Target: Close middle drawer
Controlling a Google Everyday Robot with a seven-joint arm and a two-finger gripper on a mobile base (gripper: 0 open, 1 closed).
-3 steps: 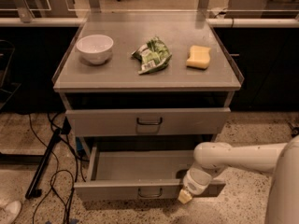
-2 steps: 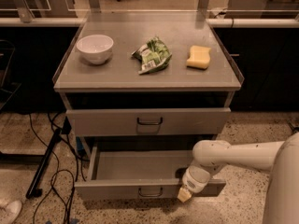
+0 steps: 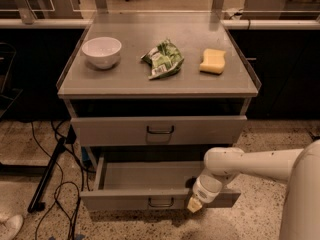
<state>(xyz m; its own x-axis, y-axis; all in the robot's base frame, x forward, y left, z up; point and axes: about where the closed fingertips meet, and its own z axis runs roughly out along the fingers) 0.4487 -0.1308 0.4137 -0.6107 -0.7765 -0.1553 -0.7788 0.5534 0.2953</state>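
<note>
Over the last second my hand [image 3: 194, 204] has crept only a little to the left and inward along the front of the middle drawer [image 3: 125, 200]. It now rests against that front's outer face, to the right of the small dark loop handle [image 3: 161, 202]. My hand is closed. The drawer itself has barely shifted, if at all. It is pulled well out below the taller-fronted drawer [image 3: 110, 130], so I judge the closing push as only just begun, with nearly the whole travel left. My contact sits off-centre, right of the handle, so the drawer might skew on its runners as I press. What I can see of the middle drawer's inside is a bare grey floor with nothing lying on it. Its rear part is hidden under the drawer above, so I cannot speak for that. On the desk [image 3: 150, 86], the white bowl [image 3: 101, 51] looks empty. A crumpled green bag [image 3: 162, 59] lies beside it, and a yellow sponge [image 3: 213, 61] sits further right, each apart from the others.
</note>
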